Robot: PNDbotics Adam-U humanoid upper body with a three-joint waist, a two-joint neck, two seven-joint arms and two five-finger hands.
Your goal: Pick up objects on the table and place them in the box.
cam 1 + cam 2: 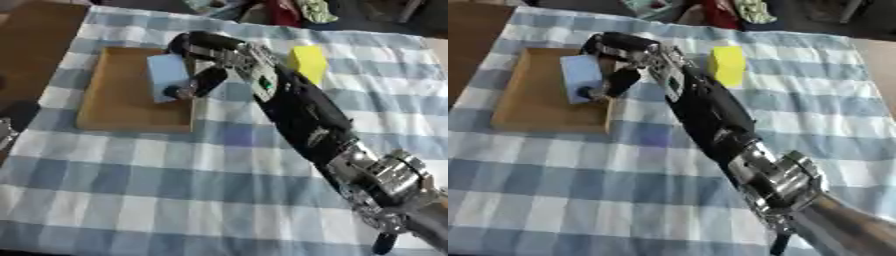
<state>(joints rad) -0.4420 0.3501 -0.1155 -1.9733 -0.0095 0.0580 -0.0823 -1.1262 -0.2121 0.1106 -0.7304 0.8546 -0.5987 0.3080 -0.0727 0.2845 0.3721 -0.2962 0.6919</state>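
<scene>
Box (122, 107): shallow wooden tray, tan, upper left of the frame, lying on the blue-and-white checked cloth (175, 185) that covers the table. Its floor shows bare wood over the left and lower parts; nothing rests loose on that visible floor. Over the box's right half sits a pale blue block (166, 75), held by the right hand (210, 55), whose arm enters from the lower right corner and runs diagonally up across the frame to the box. Fingers are curled over the block's upper right edge, and the thumb (203, 82) comes down along the block's right side toward its lower corner, so the block is pinched between them. Whether the block's underside touches the box floor cannot be told from either view. Block is thick and box-shaped; its long axis runs roughly top to bottom of the frame, tilted slightly, with the broad pale face turned up toward the camera. A small dark round patch shows at the block's lower edge beside the thumb tip; what it is cannot be made out. Yellow block (729, 65) stands on the cloth in the upper middle of the frame, just right of the forearm and outside the box, apart from the hand. Its long axis also runs roughly top to bottom of the frame. Left hand shows only in part, at the left edge of the left eye view.
</scene>
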